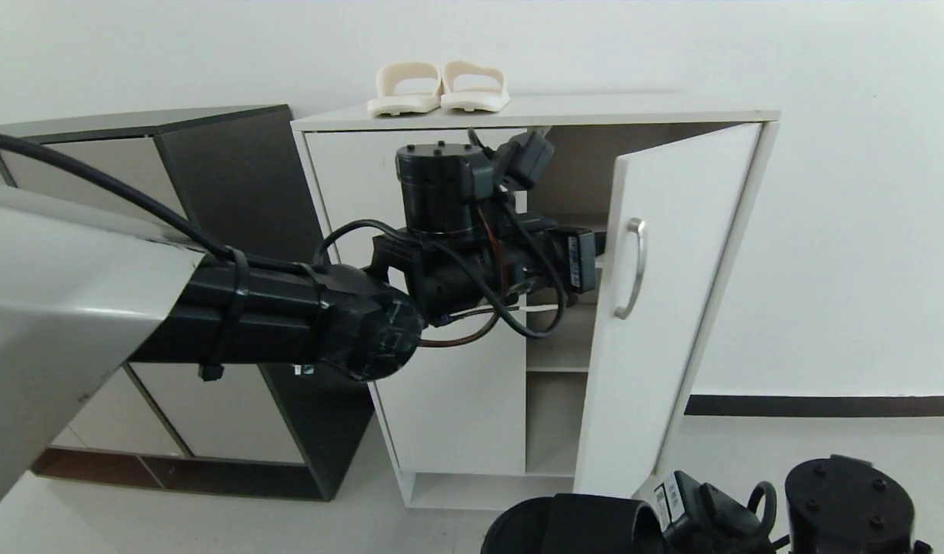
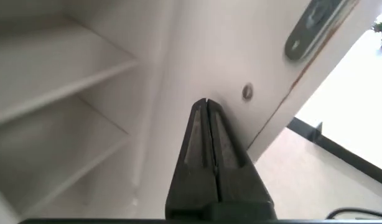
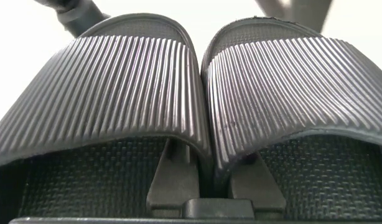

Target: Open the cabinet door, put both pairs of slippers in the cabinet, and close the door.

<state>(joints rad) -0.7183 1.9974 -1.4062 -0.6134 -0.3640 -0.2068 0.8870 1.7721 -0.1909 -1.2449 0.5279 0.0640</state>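
You had the white cabinet [image 1: 456,408] standing against the wall, and its right door [image 1: 672,308] stood partly open, swung out toward you, with the metal handle [image 1: 633,265] on its outer face. In the gap, the shelves [image 2: 54,62] were visible inside. The left door was closed.

One pair of cream slippers [image 1: 438,88] lay side by side on top of the cabinet, near its left end.

The other pair, the dark slippers [image 3: 116,93], was in your right gripper [image 3: 209,168]. Its two fingers [image 3: 172,180] pinched the inner edges of both slippers together, so the ribbed straps stood next to each other in front of the wrist camera. In the head view this pair [image 1: 572,523] was low in front of the cabinet, below the open door.

Your left arm reached across the closed left door into the opening. The left gripper [image 2: 206,106] had its fingers pressed together with nothing between them. The tips were just beside the inner face of the open door, near a small screw [image 2: 247,92]; whether they touched the door I cannot tell.

A dark grey cabinet [image 1: 233,177] stood to the left of the white one, right next to it.
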